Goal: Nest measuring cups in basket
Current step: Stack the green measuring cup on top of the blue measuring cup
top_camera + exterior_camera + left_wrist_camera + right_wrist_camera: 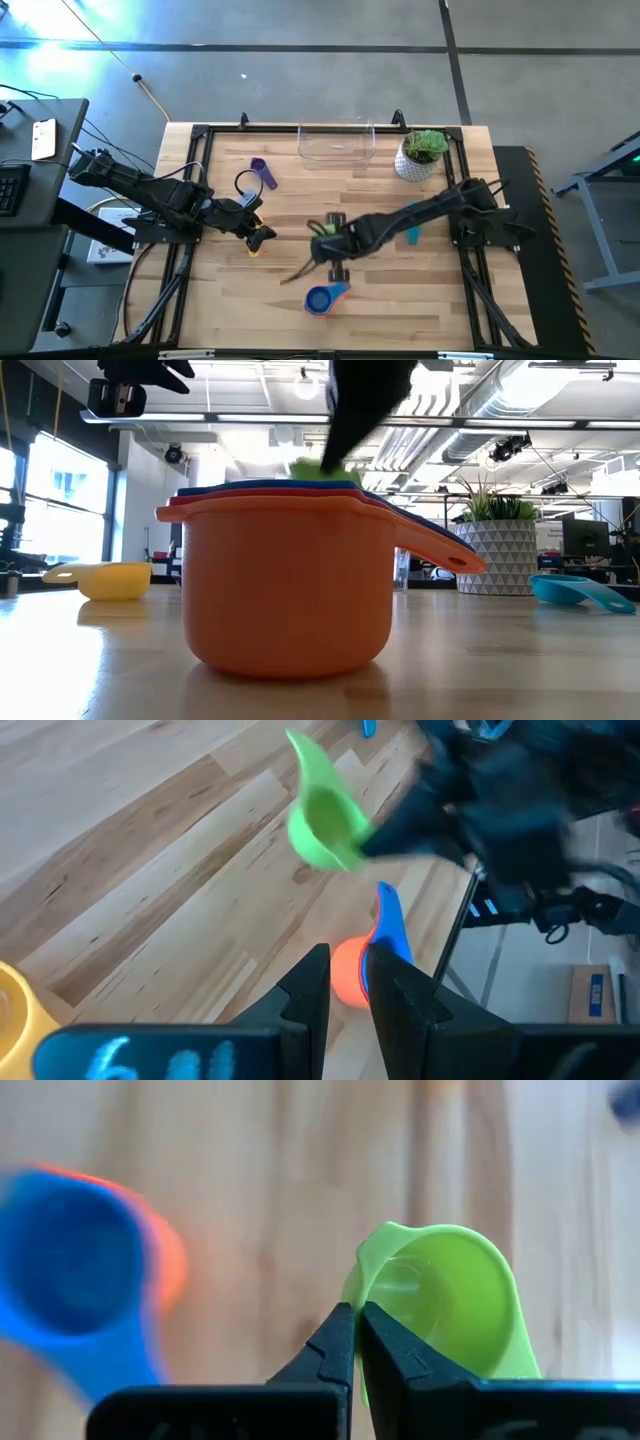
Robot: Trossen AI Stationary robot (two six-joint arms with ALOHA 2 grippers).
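The right pincer (357, 1325) was clenched on the rim of a small lime-green plastic measuring cup (450, 1305), holding it in the air above the middle of the pale wooden worktop (400, 300); in the high view that cup (322, 230) showed just left of the frame's centre. Below it, toward the lower middle of the frame, stood a nested stack of plastic measuring cups (323, 298) — orange outermost, with red and blue rims inside it as seen in the low view (290, 575). The left pincer (258, 238) hovered left of centre with its fingers slightly apart and nothing between them, close to a yellow plastic measuring cup (110, 578) at its side. A purple plastic measuring cup (262, 171) lay in the upper left part of the worktop, and a teal plastic measuring cup (412, 236) lay right of centre, partly under the right arm. The clear rectangular plastic basket (336, 146) sat at the top middle edge of the worktop — just beside it, on the right, stood a white patterned pot with a green plant (420, 155).
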